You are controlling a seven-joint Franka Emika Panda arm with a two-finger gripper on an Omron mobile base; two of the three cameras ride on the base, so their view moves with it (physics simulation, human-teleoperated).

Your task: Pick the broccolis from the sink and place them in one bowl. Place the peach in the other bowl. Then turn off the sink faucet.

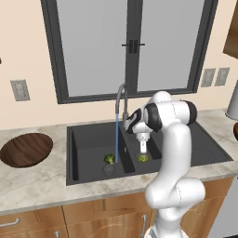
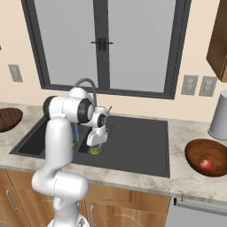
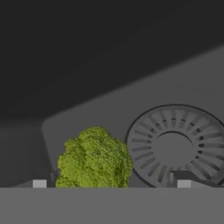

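Hanging low over the black double-basin sink [image 1: 88,139], the white arm puts its fingers [image 1: 143,148] just above one broccoli floret [image 1: 142,158] in the right-hand basin, beside the round grey drain [image 3: 173,148]. The second floret [image 1: 109,159] lies in the left basin near its own drain, close to the water stream [image 1: 116,139] that falls from the gooseneck faucet [image 1: 121,100]. On the countertop [image 1: 32,186], one dark wooden bowl [image 1: 26,149] sits well to the left of the sink; the other wooden bowl [image 2: 207,156], to the right, already has the peach [image 2: 205,164] in it.

The main risk, as I judge it, is a poor grasp. In the hand view the floret sits nearer one finger [image 3: 39,183] than the other, so closing could nudge it sideways or roll the lumpy head toward the drain. Descending too far could drive the tips into the basin floor. The faucet neck stands just beside the wrist, so a careless lift might clip it.

The fingers are spread wide, holding nothing, and I see no contact with the floret.
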